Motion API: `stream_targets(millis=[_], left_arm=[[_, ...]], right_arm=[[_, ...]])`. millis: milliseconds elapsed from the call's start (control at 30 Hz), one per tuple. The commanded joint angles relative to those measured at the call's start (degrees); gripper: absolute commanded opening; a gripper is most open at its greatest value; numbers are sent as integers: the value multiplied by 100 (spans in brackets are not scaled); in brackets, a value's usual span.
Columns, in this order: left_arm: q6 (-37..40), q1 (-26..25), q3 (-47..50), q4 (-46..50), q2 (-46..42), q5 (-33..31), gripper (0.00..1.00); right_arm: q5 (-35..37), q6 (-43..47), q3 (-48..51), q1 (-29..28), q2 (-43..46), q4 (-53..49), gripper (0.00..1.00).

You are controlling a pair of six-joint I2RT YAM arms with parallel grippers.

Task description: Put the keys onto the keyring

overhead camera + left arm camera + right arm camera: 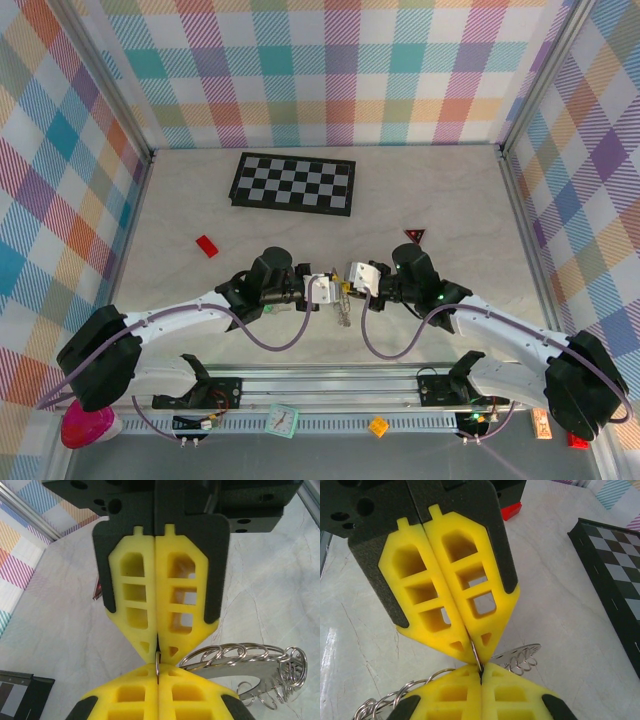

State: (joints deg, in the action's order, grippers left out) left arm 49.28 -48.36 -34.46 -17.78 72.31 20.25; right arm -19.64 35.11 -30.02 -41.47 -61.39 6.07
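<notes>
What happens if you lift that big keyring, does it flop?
The keyring looks like a chain of shiny wire rings, so it is probably floppy, not stiff. Its wire loops splay unevenly, so they'd likely swing and jingle. The thin shiny wire may slip.

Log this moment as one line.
left tool: shut on keyring loop | right tool: shut on same loop | tools: tip to tip | keyring: held by both

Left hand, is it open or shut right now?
Shut. In the left wrist view the left hand's yellow fingers press flat together, pinching a thin wire loop at their tips.
</notes>
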Motion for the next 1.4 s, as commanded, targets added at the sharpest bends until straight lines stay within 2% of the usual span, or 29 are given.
stream_targets(millis=[0, 200, 333, 400, 500, 567, 667, 800, 967, 1100, 1367], left_arm=[[-26, -68, -254, -187, -41, 1, 0], [-551, -69, -164, -160, -254, -481, 0], [-1368, -75, -16, -386, -430, -1036, 0], [-1979, -61, 9, -451, -496, -1428, 0], [-2616, -64, -58, -313, -561, -1775, 0], [-2905, -51, -116, -193, -597, -1948, 0], [-3057, -32, -140, -111, -645, -1961, 0], [-3184, 13, -161, -84, -684, -1974, 0], [-3148, 63, -366, 280, -561, -1766, 0], [-3049, 65, -398, 335, -448, -1573, 0], [-3004, 69, -499, 431, -283, -906, 0]], right_arm=[[156, -280, 4, -109, 216, 487, 23], [931, -1377, 443, 35, 1055, 553, 42], [1505, -2503, 620, 34, 1631, 252, 43], [2184, -3541, 565, 38, 1821, -150, 43], [2771, -4771, 304, 35, 1859, -1020, 49], [3012, -5559, 40, 36, 1693, -1627, 53], [3433, -6679, -436, 38, 1245, -2654, 52], [3850, -6597, -943, 134, 548, -3478, 49], [3752, -7115, -1733, 1002, -711, -4647, 57], [3480, -7114, -1844, 1440, -1218, -4679, 60], [2905, -6454, -1986, 2055, -2045, -4261, 57]])
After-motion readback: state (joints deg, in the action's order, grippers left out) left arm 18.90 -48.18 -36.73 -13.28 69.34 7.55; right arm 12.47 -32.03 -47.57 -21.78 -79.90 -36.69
